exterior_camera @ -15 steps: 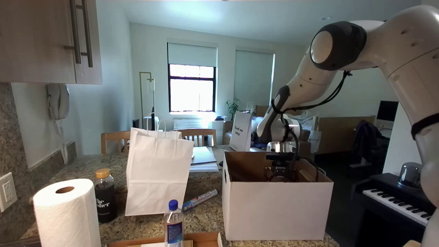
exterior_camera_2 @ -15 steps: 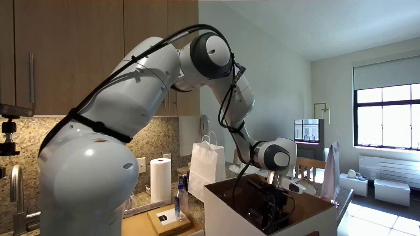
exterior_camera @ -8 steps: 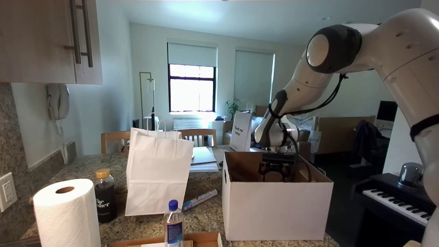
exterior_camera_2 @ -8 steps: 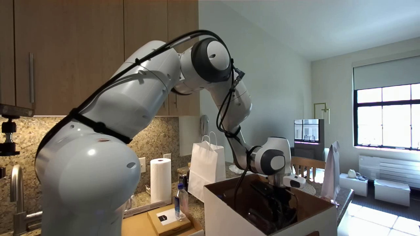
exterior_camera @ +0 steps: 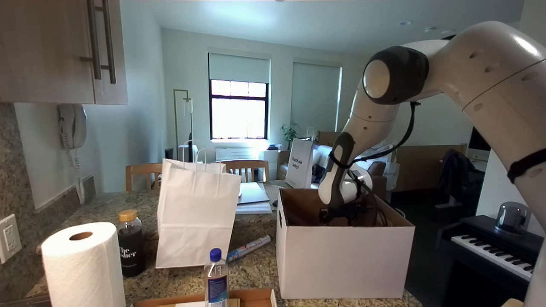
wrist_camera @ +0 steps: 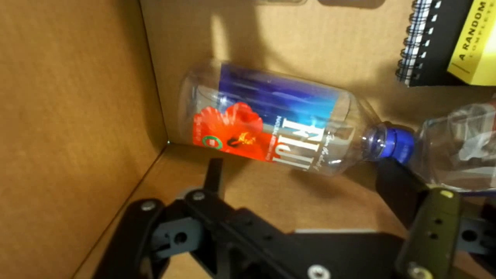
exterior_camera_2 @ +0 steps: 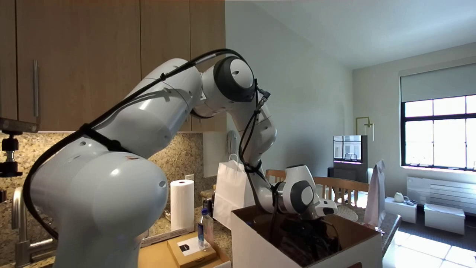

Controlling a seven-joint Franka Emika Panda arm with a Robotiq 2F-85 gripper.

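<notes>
My gripper (wrist_camera: 300, 166) is inside a white-sided cardboard box (exterior_camera: 345, 262), brown within. In the wrist view its two black fingers stand wide apart with nothing held between them. A clear plastic bottle (wrist_camera: 252, 112) with a blue and red flower label and a blue cap lies on its side just beyond the fingertips. The right finger overlaps the cap in the picture; I cannot tell whether they touch. Another clear bottle (wrist_camera: 461, 151) lies at the right edge, by the cap. A black spiral notebook (wrist_camera: 434, 58) with a yellow part is at upper right. In both exterior views the fingertips are hidden.
Box walls (exterior_camera_2: 260, 242) surround the gripper. On the granite counter stand a white paper bag (exterior_camera: 196, 217), a blue-capped bottle (exterior_camera: 216, 279), a paper towel roll (exterior_camera: 83, 264) and a dark bottle with an orange lid (exterior_camera: 130, 247). A tube (exterior_camera: 249, 248) lies beside the box.
The arm's elbow has come down and the gripper has moved sideways within the box. The wrist has tilted, and the upper arm has shifted left in both exterior views. The box has not moved.
</notes>
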